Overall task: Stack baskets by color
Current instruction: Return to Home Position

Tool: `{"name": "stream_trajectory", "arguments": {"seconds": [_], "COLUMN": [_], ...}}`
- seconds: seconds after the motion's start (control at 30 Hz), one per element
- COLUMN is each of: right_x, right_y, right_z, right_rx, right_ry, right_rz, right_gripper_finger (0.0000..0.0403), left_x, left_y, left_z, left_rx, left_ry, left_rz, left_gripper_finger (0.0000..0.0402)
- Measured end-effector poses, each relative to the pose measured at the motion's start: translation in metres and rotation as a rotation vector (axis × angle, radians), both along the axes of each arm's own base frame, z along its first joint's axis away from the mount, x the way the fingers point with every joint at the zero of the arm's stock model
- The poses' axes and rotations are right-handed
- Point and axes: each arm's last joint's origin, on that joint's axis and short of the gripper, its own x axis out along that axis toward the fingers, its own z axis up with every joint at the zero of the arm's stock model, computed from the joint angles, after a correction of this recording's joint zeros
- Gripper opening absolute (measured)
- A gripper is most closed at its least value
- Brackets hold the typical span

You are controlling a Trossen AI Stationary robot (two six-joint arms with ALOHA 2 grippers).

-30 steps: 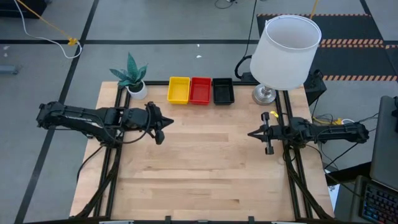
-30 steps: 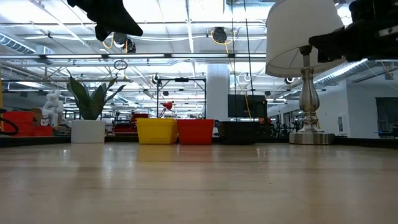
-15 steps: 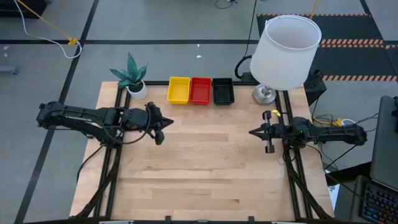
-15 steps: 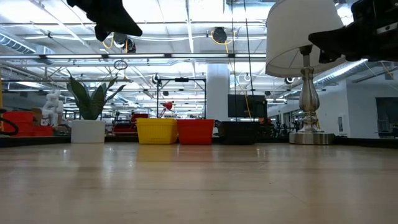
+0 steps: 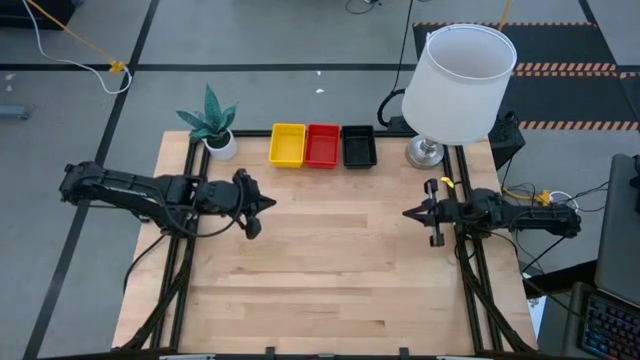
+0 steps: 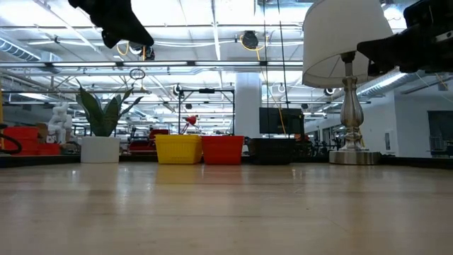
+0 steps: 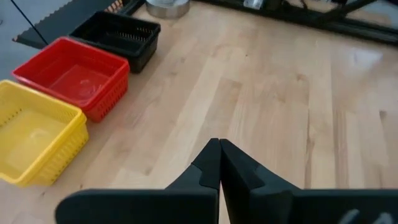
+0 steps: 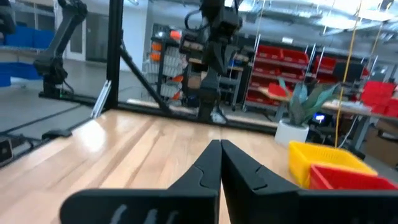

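Three baskets stand side by side on the table along its far edge: a yellow basket (image 5: 287, 144) on the left, a red basket (image 5: 322, 145) in the middle, a black basket (image 5: 358, 145) on the right. They show again in the left wrist view as yellow basket (image 7: 34, 140), red basket (image 7: 74, 78) and black basket (image 7: 118, 37). My left gripper (image 5: 268, 203) hangs shut over the table's left part, clear of the baskets, its fingertips (image 7: 219, 144) closed together. My right gripper (image 5: 407, 215) is shut at the table's right side, above the table.
A white lamp (image 5: 462, 80) on a metal foot (image 5: 426, 152) stands at the far right corner. A small plant in a white pot (image 5: 220, 143) stands at the far left. The wooden table top (image 5: 330, 270) lies bare between the arms and toward the near edge.
My left gripper has turned a little, its tip swinging slightly toward the table's near edge. My right arm has drawn back a little toward the table's right edge. Both stay shut; the baskets have not moved.
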Motion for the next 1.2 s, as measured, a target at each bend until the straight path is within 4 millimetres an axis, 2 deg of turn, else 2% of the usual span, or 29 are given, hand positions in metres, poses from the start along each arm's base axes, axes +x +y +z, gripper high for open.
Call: {"name": "stream_trajectory", "arguments": {"seconds": [0.3,0.47,0.6,0.97,1.2], "right_x": [0.001,0.001,0.001,0.000,0.000], "right_y": [-0.001,-0.003,-0.003,-0.003,-0.003], "right_z": [-0.012,-0.012,-0.009,-0.002,-0.002], "right_rx": [0.037,0.035,0.036,0.039,0.039], "right_ry": [0.127,0.121,0.098,0.023,0.018], "right_rz": [-0.032,-0.096,-0.099,-0.102,-0.101], "right_gripper_finger": [0.0000,0.0000,0.0000,0.0000,0.0000], "left_x": [-0.003,-0.009,-0.017,-0.050,-0.070], "left_y": [-0.005,-0.004,-0.007,-0.015,-0.012], "left_z": [-0.003,-0.010,-0.015,-0.074,-0.099], "left_rx": [0.025,0.025,0.069,0.093,0.116], "left_ry": [0.047,0.138,0.162,-0.055,-0.207], "left_rz": [-0.039,-0.035,-0.106,-0.226,-0.285], "left_gripper_finger": [0.0004,0.0003,0.0004,0.0003,0.0002]}}
